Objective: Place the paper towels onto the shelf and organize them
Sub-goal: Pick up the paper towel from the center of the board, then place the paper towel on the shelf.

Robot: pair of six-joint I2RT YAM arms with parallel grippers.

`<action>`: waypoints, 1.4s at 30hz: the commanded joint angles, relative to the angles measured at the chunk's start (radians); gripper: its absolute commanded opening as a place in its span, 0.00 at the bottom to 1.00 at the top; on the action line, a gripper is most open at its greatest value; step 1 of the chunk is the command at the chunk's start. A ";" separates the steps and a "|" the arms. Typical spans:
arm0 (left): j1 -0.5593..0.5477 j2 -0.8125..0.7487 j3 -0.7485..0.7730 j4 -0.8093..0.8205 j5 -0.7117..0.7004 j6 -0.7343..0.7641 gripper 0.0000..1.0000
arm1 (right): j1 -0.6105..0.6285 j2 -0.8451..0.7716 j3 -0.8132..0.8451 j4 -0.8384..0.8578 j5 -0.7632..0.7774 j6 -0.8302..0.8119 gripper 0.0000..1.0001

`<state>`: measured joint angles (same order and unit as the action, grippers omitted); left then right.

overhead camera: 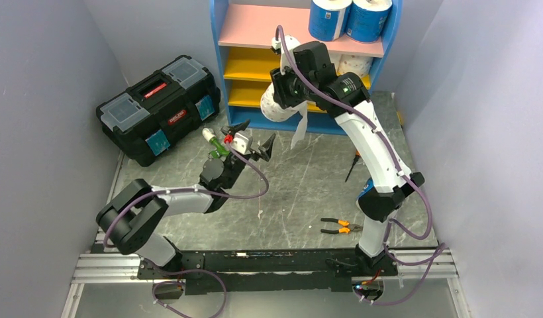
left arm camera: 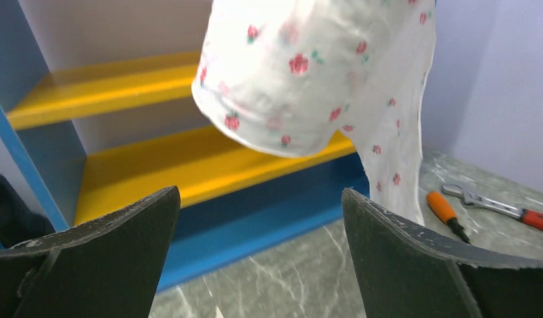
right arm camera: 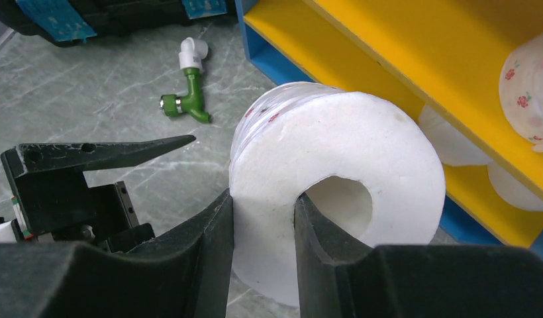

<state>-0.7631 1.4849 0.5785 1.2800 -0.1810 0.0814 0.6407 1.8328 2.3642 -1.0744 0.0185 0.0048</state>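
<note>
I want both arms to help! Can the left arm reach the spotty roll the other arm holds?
Probably yes: the left gripper is open and empty, aimed at the spotty roll just ahead and above, nothing between. The right gripper is clamped on its wall.

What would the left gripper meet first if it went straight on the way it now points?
Most likely the pink-dotted roll held by the right gripper, just ahead of the left gripper. Passing beneath it, the shelf's lower yellow board; depth is unclear.
</note>
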 commanded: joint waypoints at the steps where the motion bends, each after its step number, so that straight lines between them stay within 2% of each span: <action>1: 0.017 0.057 0.099 0.208 0.064 0.092 0.99 | -0.009 -0.015 0.023 0.084 0.061 0.019 0.21; 8: 0.038 0.134 0.222 0.195 0.086 0.130 0.99 | -0.013 -0.035 -0.018 0.215 0.131 0.004 0.21; 14: 0.070 0.212 0.334 0.175 0.124 0.154 0.99 | -0.017 0.009 0.025 0.240 0.183 -0.045 0.21; 23: 0.088 0.326 0.478 0.129 0.164 0.191 0.99 | -0.025 0.012 0.003 0.317 0.195 -0.070 0.21; 42: 0.100 0.419 0.589 0.125 0.154 0.228 0.99 | -0.049 0.061 -0.023 0.401 0.197 -0.080 0.24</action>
<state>-0.6708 1.8931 1.1210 1.3720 -0.0414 0.2955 0.5980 1.9095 2.3383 -0.8001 0.1833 -0.0536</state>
